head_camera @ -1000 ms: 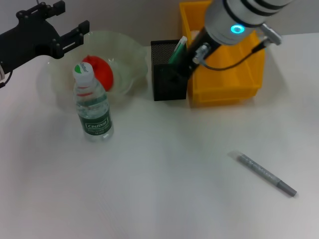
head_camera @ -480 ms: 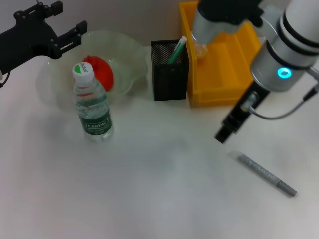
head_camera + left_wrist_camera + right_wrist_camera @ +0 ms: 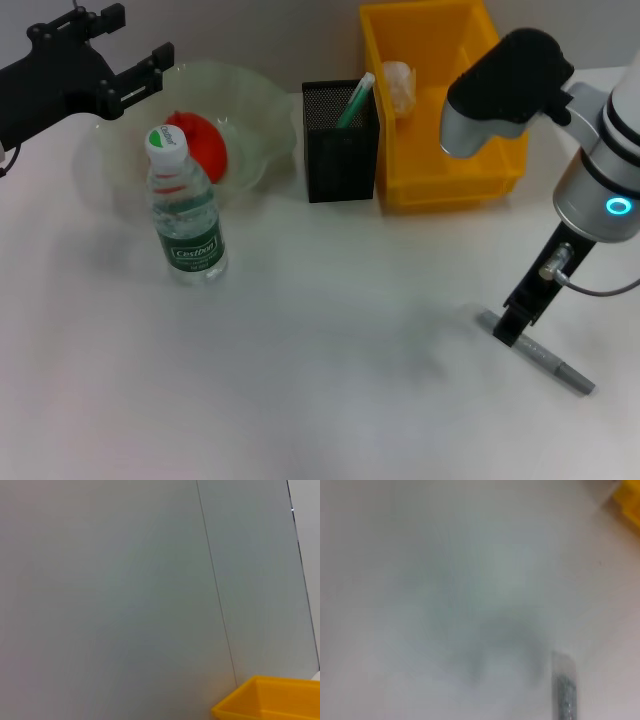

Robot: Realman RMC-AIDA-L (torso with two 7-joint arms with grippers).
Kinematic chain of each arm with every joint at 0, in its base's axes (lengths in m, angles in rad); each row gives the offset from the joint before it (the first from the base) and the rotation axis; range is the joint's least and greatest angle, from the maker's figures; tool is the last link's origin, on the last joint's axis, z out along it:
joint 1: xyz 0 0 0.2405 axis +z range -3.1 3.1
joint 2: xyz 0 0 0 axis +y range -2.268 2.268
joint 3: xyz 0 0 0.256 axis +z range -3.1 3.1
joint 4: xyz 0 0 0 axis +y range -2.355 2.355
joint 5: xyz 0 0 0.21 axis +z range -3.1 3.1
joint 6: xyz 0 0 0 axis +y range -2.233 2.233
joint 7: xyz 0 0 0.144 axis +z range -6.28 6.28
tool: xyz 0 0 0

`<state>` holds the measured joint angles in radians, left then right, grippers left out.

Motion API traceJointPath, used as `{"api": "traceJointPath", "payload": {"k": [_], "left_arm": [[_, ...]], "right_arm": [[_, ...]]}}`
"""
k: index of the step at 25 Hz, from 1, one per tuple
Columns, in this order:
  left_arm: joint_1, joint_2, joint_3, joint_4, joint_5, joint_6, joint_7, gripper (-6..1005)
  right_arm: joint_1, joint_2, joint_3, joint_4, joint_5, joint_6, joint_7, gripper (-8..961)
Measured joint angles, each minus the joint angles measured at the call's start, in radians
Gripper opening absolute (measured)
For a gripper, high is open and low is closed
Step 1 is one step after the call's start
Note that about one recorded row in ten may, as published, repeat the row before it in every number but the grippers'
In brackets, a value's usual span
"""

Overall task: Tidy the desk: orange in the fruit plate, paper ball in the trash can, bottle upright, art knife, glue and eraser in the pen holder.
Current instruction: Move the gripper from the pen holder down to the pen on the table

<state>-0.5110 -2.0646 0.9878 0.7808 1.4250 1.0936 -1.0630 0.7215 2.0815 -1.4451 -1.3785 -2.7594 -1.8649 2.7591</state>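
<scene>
Right gripper (image 3: 512, 328) now over art knife (image 3: 545, 356) (fingers unclear), left gripper (image 3: 128, 45) spread, parked.

Red-orange orange (image 3: 200, 146), pale-green fruit plate (image 3: 262, 110), bright-yellow trash can (image 3: 450, 170), black mesh pen holder (image 3: 338, 160), green-labelled clear bottle (image 3: 187, 215), white counter (image 3: 320, 380).

- white table (image 3: 320, 400)
- bottle (image 3: 186, 215) upright
- fruit plate (image 3: 255, 110)
- black pen holder (image 3: 340, 150) just beside yellow trash can (image 3: 450, 170)
- grey art knife (image 3: 545, 355) lying flat
</scene>
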Motion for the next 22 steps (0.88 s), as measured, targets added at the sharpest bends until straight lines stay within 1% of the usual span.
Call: {"api": "traceJointPath", "payload": {"k": [9,14,22], "left_arm": [[-0.003,-0.003,0.0,-0.003,0.0,0.0,0.0,685],[-0.005,-0.003,0.003,-0.003,0.0,0.0,0.0,686],[-0.007,-0.003,0.008,-0.003,0.0,0.0,0.0,685]], "right_arm": [[0.003,-0.001,-0.008,0.117,-0.02,0.043,-0.013,561],[0.007,-0.001,-0.008,0.153,-0.061,0.063,-0.013,560],[0.014,-0.002,-0.007,0.199,-0.061,0.09,-0.017,557]]}}
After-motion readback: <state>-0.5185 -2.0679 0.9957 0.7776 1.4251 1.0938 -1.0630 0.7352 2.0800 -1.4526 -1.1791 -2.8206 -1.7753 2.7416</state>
